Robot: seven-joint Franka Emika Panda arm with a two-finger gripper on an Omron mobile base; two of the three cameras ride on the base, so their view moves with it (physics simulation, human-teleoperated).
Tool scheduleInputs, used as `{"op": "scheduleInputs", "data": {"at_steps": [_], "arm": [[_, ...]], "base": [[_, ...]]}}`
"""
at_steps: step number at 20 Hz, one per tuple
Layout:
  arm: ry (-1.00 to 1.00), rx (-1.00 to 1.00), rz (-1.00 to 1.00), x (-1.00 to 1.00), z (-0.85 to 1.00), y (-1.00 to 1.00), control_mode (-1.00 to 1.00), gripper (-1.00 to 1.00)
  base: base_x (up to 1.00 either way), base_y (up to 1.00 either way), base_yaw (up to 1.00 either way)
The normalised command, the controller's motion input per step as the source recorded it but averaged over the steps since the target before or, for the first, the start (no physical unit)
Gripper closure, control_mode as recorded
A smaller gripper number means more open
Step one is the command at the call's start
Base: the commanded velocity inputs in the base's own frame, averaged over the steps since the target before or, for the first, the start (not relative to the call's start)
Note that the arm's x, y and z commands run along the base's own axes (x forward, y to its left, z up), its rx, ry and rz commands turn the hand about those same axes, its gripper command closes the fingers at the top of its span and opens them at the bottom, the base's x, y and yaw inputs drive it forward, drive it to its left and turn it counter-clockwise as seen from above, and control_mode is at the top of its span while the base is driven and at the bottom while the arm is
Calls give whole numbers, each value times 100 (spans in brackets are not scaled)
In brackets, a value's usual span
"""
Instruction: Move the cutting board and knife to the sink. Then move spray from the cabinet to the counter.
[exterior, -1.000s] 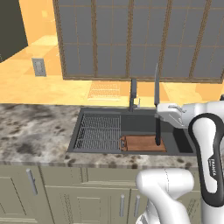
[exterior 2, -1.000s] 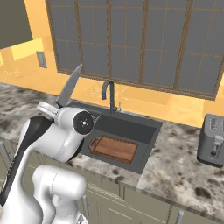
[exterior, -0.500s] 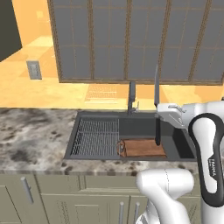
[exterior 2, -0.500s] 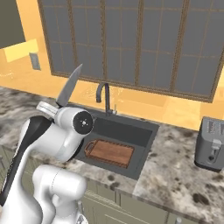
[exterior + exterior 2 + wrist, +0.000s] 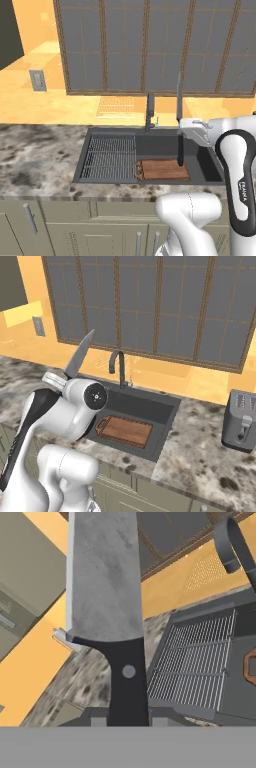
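The tool (image 5: 128, 719) is clamped narrow on the black handle of the knife (image 5: 179, 117), holding it upright, blade pointing up, above the sink (image 5: 210, 167). The cutting board (image 5: 163, 170) already lies flat in the basin beside the wire rack (image 5: 109, 157). The knife looks stiff and light, the handle smooth, so it might pivot in that pinch. The handle is the sensible hold; the blade's edge is not.

Even flat rendered light, soft shadows, no glare, slight pixelation.
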Motion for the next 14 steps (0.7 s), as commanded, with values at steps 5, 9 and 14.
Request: {"op": "scheduleInputs", "data": {"at_steps": [5, 9, 14], "arm": [[0, 10, 0, 1, 0, -16, -100, 100], [0, 8, 0, 0, 0, -28, -100, 100], [1, 10, 2, 2, 0, -38, -100, 100]], "base": [[0, 0, 0], [0, 0, 0], [0, 0, 0]]}}
